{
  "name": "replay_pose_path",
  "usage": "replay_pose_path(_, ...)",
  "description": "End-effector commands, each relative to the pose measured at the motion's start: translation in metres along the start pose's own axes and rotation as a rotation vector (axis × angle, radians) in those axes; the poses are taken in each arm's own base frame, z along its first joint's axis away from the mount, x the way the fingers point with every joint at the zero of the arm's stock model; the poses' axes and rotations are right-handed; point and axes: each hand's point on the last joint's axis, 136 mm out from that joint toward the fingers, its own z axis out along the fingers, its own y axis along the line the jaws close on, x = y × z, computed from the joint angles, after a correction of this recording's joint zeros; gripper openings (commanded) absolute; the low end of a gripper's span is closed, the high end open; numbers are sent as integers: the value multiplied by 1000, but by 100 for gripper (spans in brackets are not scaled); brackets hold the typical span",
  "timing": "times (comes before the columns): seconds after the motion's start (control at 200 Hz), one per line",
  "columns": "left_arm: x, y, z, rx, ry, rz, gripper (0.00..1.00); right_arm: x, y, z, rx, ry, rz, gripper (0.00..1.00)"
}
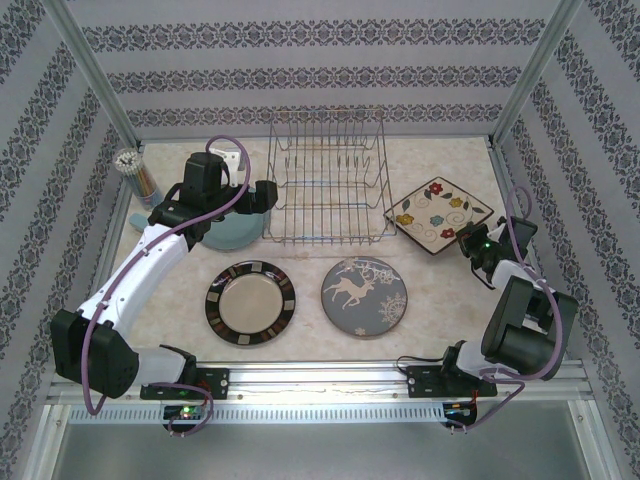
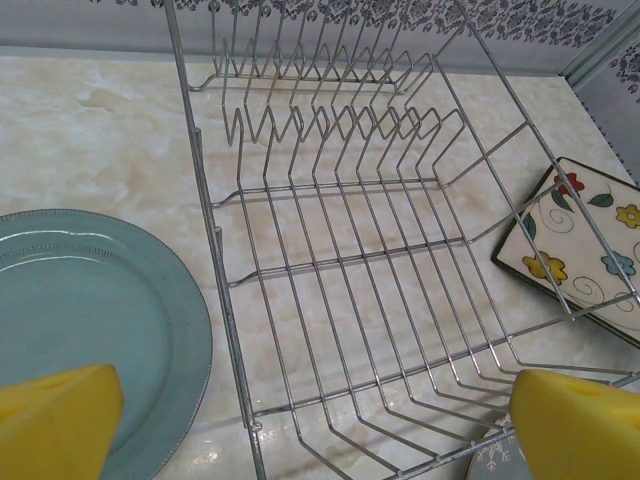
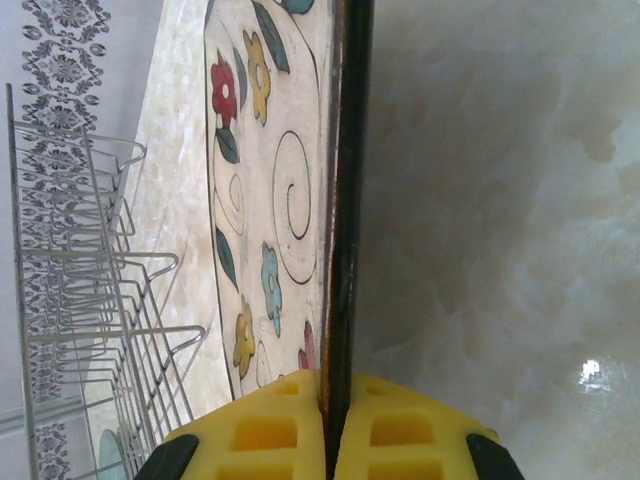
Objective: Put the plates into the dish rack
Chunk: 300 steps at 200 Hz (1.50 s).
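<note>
Right gripper (image 3: pixel 333 405): clamped shut on the dark border of the square floral plate (image 3: pixel 265 200), one pad on the patterned face and one on the underside.
Left gripper (image 1: pixel 262 195): jaws spread wide and holding nothing, hovering where the light-blue plate (image 2: pixel 90 310) meets the dish rack (image 2: pixel 340 250).
Square plate's place: on the table (image 1: pixel 440 290) just beside the rack's right wall; whether it is lifted clear I cannot tell.
Other plates: the brown-rimmed plate (image 1: pixel 250 301) and the reindeer plate (image 1: pixel 365 295) lie flat in front of the rack, which holds none.
Step in hand, by my judgement: lift the square plate and stand it in a slot.
Doing it well: raise it above the wire wall before crossing, turn it on edge, line it up with the tines, lower it between two of them, and let go only once it is seated.
Risk: the grip is on one edge only, so the plate could swing or slip; move slowly.
</note>
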Motion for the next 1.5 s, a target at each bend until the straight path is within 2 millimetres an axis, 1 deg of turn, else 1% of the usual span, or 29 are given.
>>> replay_pose_path(0.0,-3,-1,2,7,-15,7,100,-23,46,-12,-144,-107,-125,0)
replay_pose_path(0.22,-2,-2,3,9,-13,6,100,-26,48,-15,-140,-128,-114,0)
replay_pose_path(0.41,-3,-2,3,12,-15,4,100,-31,58,-21,-163,-141,-109,0)
replay_pose_path(0.645,-3,-2,3,14,-12,3,100,-29,64,-19,-202,-113,-75,0)
replay_pose_path(0.874,-3,-4,3,23,-6,-17,100,-33,66,-21,-228,-118,-44,0)
replay_pose_path(0.929,-3,-10,2,42,2,-43,100,-35,66,-22,-235,-119,-36,0)
replay_pose_path(1.009,-7,-25,0,80,-4,-56,100,-36,65,-23,-239,-117,-19,0)
replay_pose_path(1.089,-5,-43,-1,114,0,-39,100,-37,65,-23,-249,-114,-5,0)
replay_pose_path(1.164,-4,-54,-2,126,3,-17,100,-37,65,-22,-260,-106,9,0)
replay_pose_path(1.284,3,-55,2,116,26,-13,100,-39,67,-22,-273,-100,24,0)
replay_pose_path(1.494,3,-53,2,102,22,-3,100,-42,76,-29,-297,-106,22,0)
